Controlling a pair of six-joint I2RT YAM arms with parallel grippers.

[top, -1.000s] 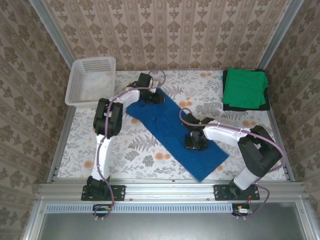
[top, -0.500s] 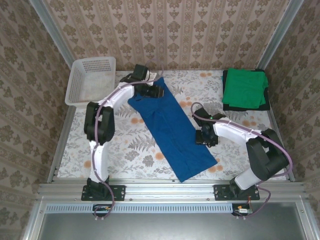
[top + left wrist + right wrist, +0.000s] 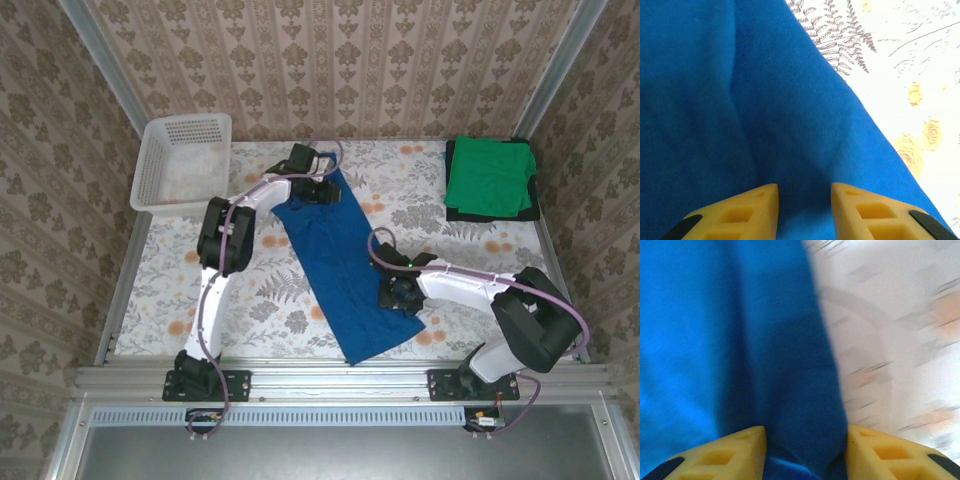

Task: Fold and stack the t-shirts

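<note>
1. The blue t-shirt [image 3: 340, 262] lies as a long narrow band across the middle of the table [image 3: 270, 300]. In the top view it runs from about 11 o'clock to 5 o'clock. The green t-shirt [image 3: 488, 178] sits folded on a dark t-shirt [image 3: 452, 190] in the 2 o'clock corner.
2. The left gripper [image 3: 322, 190] is part open over the band's far end, with cloth lying flat between its narrow-set yellow fingers [image 3: 765, 200].
3. The right gripper [image 3: 398, 295] is part open at the band's 3 o'clock edge towards the near end, with a fold of blue between its fingers [image 3: 750, 440] (that wrist view is smeared).
4. Neither gripper is pinching the cloth. Soft cotton could slide from under one, skewing the band.
5. If the arms pull unevenly, the band would probably twist and the next fold would land crooked.
6. The 5 o'clock tip lies close to the table's near edge, so dragging it that way could spill it over.
7. The basket [image 3: 185, 128] at 10 o'clock stands near the left arm, and a wide swing might knock it.
</note>
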